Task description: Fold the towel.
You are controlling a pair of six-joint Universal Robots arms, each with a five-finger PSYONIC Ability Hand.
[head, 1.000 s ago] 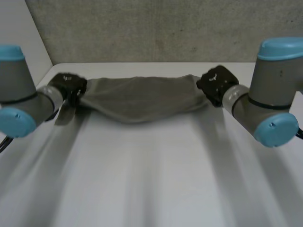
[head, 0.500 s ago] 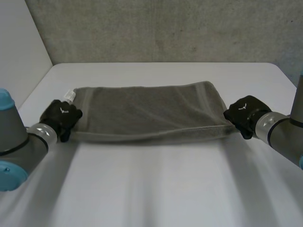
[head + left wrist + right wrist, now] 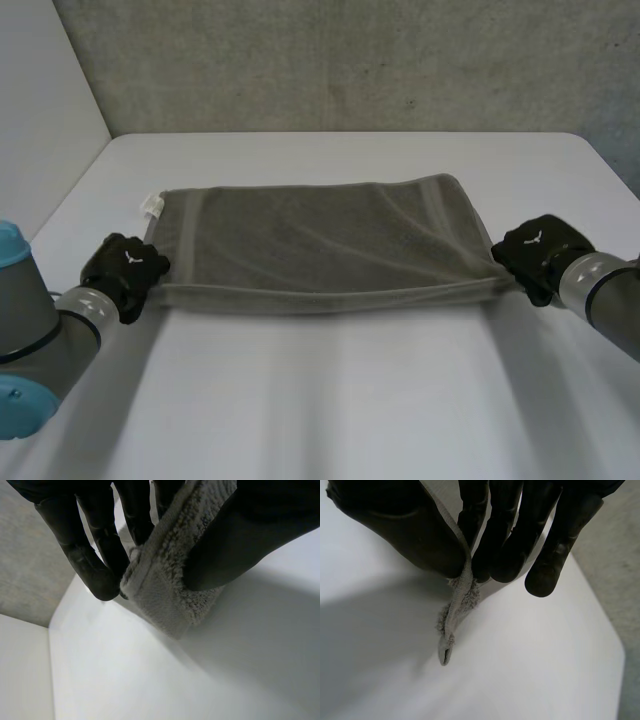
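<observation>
The grey towel lies spread on the white table, its near corners pinched by the left hand and right hand.

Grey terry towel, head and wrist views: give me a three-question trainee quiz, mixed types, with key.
1. True or false: the black left hand lies open beside the grey terry towel.
2. The black right hand pinches the towel at: A its middle, B a near corner, C its far edge.
3. Fill in: a small white tag sticks out at the towel's far ___ corner.
Key: 1 false; 2 B; 3 left.
</observation>
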